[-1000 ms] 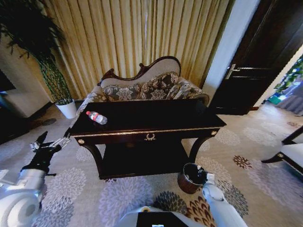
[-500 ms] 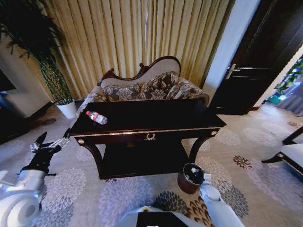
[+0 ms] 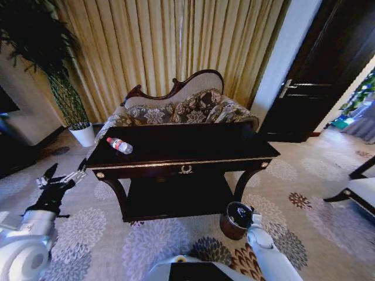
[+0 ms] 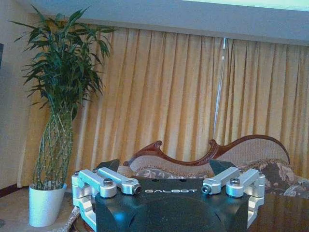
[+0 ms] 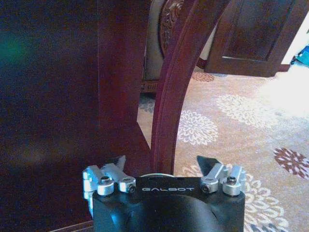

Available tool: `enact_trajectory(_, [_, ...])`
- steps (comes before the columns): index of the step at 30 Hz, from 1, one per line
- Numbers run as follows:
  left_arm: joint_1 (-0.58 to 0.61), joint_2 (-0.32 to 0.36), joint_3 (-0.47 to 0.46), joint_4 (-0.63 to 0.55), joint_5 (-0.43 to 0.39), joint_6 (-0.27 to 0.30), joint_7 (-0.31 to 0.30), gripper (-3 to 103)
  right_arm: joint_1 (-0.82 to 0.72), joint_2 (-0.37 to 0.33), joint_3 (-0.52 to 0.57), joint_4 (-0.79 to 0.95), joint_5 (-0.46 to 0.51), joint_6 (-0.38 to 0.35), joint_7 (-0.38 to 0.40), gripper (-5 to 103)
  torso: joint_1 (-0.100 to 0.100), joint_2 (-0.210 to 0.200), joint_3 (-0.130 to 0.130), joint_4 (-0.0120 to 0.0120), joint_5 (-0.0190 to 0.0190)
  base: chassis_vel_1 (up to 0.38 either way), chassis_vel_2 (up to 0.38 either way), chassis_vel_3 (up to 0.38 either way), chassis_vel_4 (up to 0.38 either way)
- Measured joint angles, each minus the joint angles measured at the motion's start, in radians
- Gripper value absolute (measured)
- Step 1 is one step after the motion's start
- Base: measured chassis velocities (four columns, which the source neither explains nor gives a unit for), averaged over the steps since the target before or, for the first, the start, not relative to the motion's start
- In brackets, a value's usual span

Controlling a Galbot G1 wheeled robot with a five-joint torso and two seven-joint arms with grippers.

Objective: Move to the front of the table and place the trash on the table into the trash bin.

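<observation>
The left gripper point(image 3: 60, 175) is held up off the table's left end, higher than its top, over the flowered carpet point(image 3: 152, 240), its fingers spread apart and empty, touching nothing; in the left wrist view the same gripper point(image 4: 165, 170) shows both dark fingertips wide of each other, with the curtain point(image 4: 183, 96) and the sofa's carved back point(image 4: 212, 150) beyond them. The right gripper point(image 3: 251, 218) sits at the rim of the trash bin point(image 3: 234, 221), by the table's front right leg; from the head view I cannot tell how its fingers stand, but in the right wrist view the gripper point(image 5: 162, 165) has its tips well apart with nothing between them, facing the curved leg point(image 5: 176, 92) close ahead. The bottle point(image 3: 119, 145) is small and clear with a red cap and red label; it lies on its side near the left end of the table point(image 3: 187, 165), well apart from both grippers. The table is dark and glossy with gold trim, a gold wreath emblem on the front rail and a lower shelf; the bin is round, reddish-brown, dark inside, standing on the carpet just beside the right leg. A potted plant point(image 3: 82, 133) stands beyond the table's left end.
</observation>
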Motion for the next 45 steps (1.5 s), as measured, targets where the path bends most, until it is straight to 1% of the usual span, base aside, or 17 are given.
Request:
enact_trajectory(1, [0.0,0.0,0.0,0.0,0.0,0.0,0.0,100,0.0,0.0,0.0,0.0,0.0,0.0,0.0,84,0.0,0.0,0.0,0.0,0.0,0.0,0.0,0.0,0.0])
enact_trajectory(4, [0.001,0.0,0.0,0.001,0.0,-0.002,0.001,100,0.0,0.0,0.002,0.002,0.001,0.0,0.0,97,0.0,0.0,0.0,0.0,0.0,0.0,0.0,0.0,0.0])
enact_trajectory(7, [0.001,-0.001,0.001,0.002,0.0,-0.003,0.002,100,0.0,0.0,0.002,0.004,0.002,0.0,0.001,100,0.0,0.0,0.0,0.0,0.0,0.0,0.0,0.0,0.0])
enact_trajectory(35, [0.004,0.001,-0.001,0.004,-0.001,-0.018,0.003,100,-0.012,-0.001,0.006,0.019,0.005,-0.001,0.003,100,0.0,0.0,0.0,0.0001,0.0,0.0,0.0,0.0,0.0])
enact_trajectory(41, [0.0,0.006,0.002,0.004,-0.002,-0.018,0.003,100,-0.025,-0.005,0.019,0.05,0.006,-0.001,0.003,100,0.0,0.0,0.0,0.0,0.0001,0.0,0.0,0.0,0.0])
enact_trajectory(45, [0.0,0.006,0.002,0.007,-0.002,-0.018,0.003,100,-0.044,-0.014,0.035,0.111,0.025,-0.008,0.003,100,0.0,0.0,0.0,0.0,0.0,0.0,0.0,0.0,0.0])
